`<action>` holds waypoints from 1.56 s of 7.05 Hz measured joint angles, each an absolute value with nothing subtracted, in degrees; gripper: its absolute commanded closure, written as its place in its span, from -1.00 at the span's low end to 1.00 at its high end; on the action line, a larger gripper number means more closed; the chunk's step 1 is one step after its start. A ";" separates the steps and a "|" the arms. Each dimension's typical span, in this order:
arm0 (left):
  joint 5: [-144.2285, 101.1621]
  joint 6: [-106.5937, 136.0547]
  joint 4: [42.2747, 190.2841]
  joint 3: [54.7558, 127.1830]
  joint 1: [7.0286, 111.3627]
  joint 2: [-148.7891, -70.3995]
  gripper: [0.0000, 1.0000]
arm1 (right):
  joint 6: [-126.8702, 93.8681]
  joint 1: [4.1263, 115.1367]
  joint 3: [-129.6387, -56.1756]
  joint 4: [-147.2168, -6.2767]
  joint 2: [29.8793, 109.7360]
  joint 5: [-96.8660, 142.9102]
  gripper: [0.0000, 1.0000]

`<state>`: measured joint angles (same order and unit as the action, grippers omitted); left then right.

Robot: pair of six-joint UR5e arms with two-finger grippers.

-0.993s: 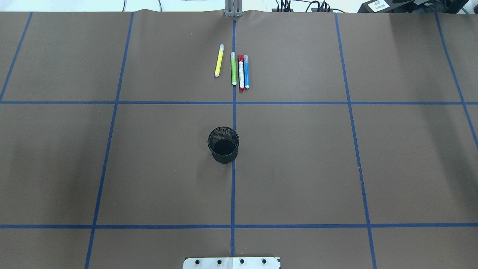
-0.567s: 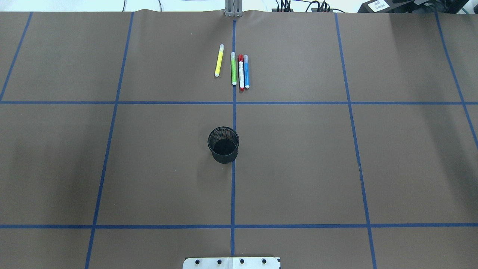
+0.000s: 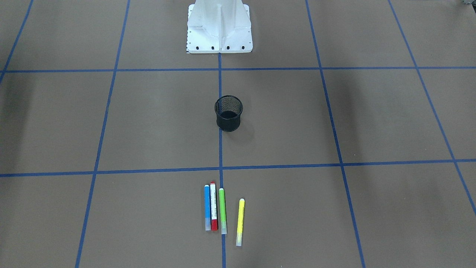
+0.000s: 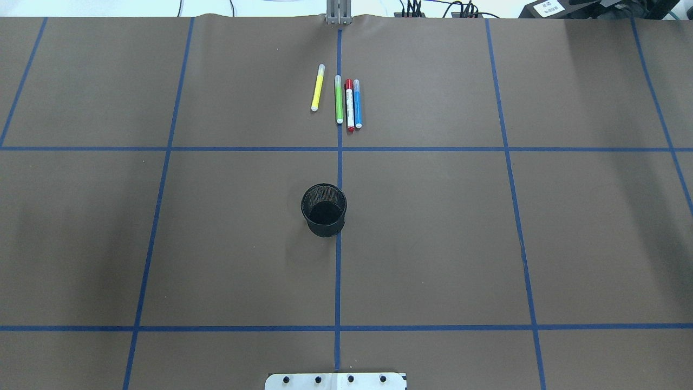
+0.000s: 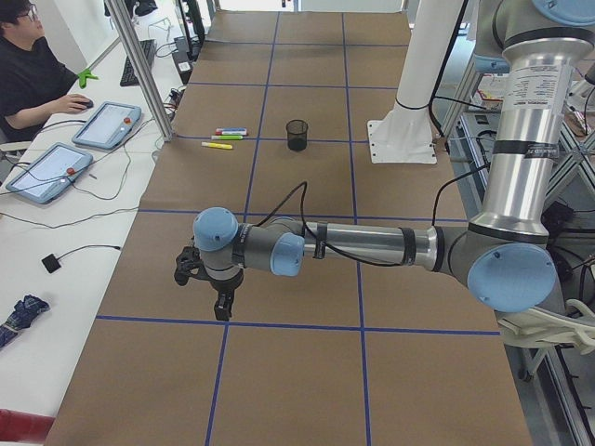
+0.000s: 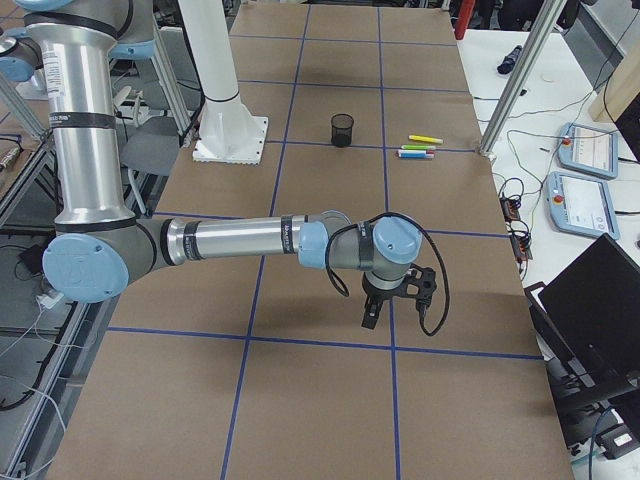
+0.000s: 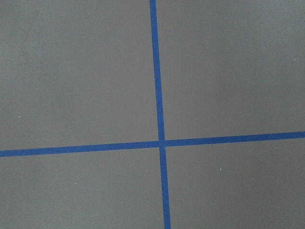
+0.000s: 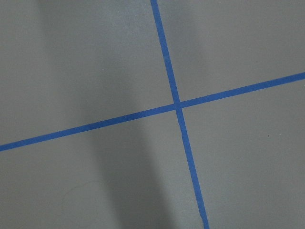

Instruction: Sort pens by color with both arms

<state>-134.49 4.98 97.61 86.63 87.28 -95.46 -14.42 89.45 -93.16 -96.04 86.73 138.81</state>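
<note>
table (image 4: pixel 433 244): brown paper cover, gridded with blue tape lines (image 4: pixel 338 271). we see it unchanged from a second ago in the overhead view.
left arm (image 5: pixel 372 246): seen only from the table's end on its own side, stretched low and level over the table, well apart from the pens. its wrist camera shows only bare paper and a tape crossing.
right arm (image 6: pixel 240 240): same pose on the far side, seen only from the other table end, also well apart from the pens. its wrist camera shows paper, a tape crossing and a soft shadow.
pedestal (image 3: pixel 219 26): white, at the robot's edge of the table, on the centre tape line.
left gripper (image 5: pixel 223 308): points down above the paper with nothing near it. the jaws stand wide open.
right gripper (image 6: pixel 390 300): points down above the paper. again the jaws stand wide open.
mesh cup (image 4: pixel 324 210): black, upright, mid-table on the centre line. it has not shifted.
pens: four lie flat in a row past the cup, near the far edge, none moved since the earlier frames.
green pen (image 4: pixel 338 99): on the centre line.
red-capped pen (image 4: pixel 350 105): just beside the green, touching the blue.
blue pen (image 4: pixel 357 104): the outer one on the robot's right.
yellow pen (image 4: pixel 318 88): a little apart on the robot's left, slightly tilted.
</note>
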 measured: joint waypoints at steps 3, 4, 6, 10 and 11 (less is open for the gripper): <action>-134.90 4.85 97.85 87.62 87.52 -93.71 -1.00 | -14.42 89.47 -93.23 -96.03 86.67 138.78 -0.99; -135.02 4.84 97.84 87.81 87.73 -93.42 -1.00 | -14.41 89.47 -93.22 -96.05 86.67 138.76 -1.00; -135.06 4.83 97.79 87.81 87.86 -93.28 -1.00 | -14.41 89.47 -93.10 -96.06 86.66 138.66 -0.99; -135.00 4.83 97.74 87.75 87.89 -93.25 -1.00 | -14.41 89.47 -92.91 -96.06 86.74 138.60 -0.99; -134.98 4.83 97.74 87.73 87.89 -93.25 -1.00 | -14.42 89.46 -92.91 -96.06 86.74 138.65 -0.99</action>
